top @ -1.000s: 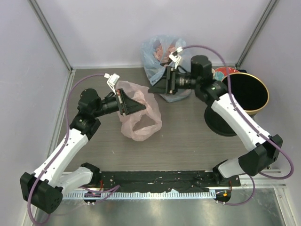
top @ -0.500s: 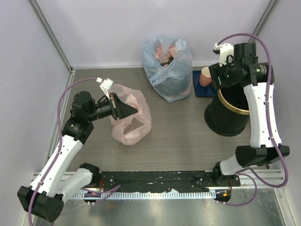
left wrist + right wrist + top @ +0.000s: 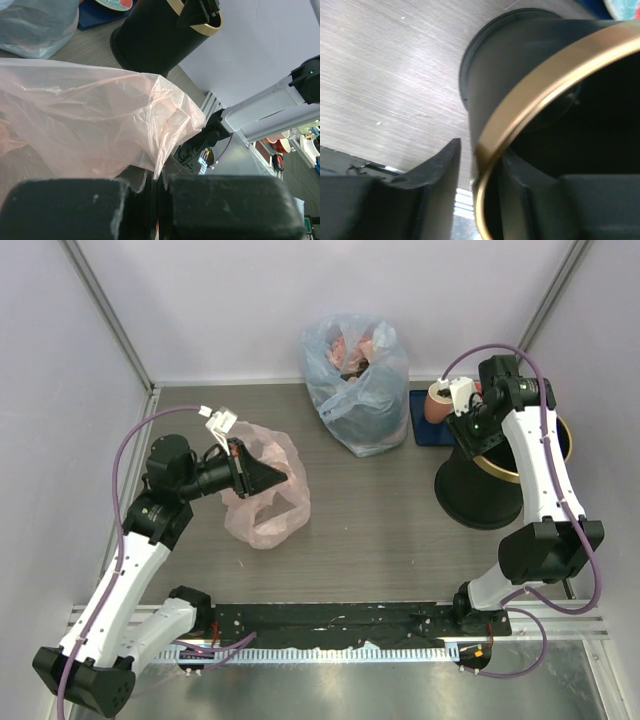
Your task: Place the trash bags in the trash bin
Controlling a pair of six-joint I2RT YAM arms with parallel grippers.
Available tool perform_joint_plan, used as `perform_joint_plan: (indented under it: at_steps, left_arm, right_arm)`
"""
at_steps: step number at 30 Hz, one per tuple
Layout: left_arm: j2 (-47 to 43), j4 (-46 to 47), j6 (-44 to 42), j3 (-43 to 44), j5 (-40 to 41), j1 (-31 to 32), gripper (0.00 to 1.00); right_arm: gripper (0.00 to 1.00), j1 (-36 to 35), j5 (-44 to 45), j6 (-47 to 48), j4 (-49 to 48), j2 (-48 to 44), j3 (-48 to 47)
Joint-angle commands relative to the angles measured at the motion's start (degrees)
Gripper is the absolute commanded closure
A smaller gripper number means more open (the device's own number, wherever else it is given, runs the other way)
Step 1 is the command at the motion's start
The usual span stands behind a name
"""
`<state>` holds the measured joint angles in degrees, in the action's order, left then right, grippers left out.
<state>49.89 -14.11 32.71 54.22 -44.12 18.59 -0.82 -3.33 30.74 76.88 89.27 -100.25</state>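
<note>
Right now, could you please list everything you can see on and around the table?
pink bag: one, translucent pale pink, left of centre on the table, an edge pinched by the left gripper
bluish bag: one, translucent blue with reddish contents, far edge, centre
black bin: one, black, right side
gold hoop: one, gold, around the bin's mouth
dark blue tray: one, dark blue, behind the bin, something reddish on it
table: one, grey wood-grain, under everything
left gripper: one, black, shut on the pink bag
right gripper: one, black, a finger on either side of the gold hoop, with a gap on the outer side
</note>
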Motion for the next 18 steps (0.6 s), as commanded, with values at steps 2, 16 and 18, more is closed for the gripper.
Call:
perform_joint_plan:
  at_steps: [2,16,18]
  left_arm:
    - [-0.6,-1.7,-2.9,3.9,0.8,-1.0,1.0]
    - [2.1,-7.9,-8.1,8.3,6.6,-3.7,1.0]
    - [2.1,-8.6,-8.5,8.4,7.1,-4.7,1.0]
  right_arm:
    - [0.74,0.1,-7.5,-0.2,9.3,-1.6,3.2]
    - [0.99,-19.4,-22.8,-10.1,8.2,-10.3,6.6]
    - [0.99,-24.3,-23.8,-12.6,7.2,-10.3,7.7]
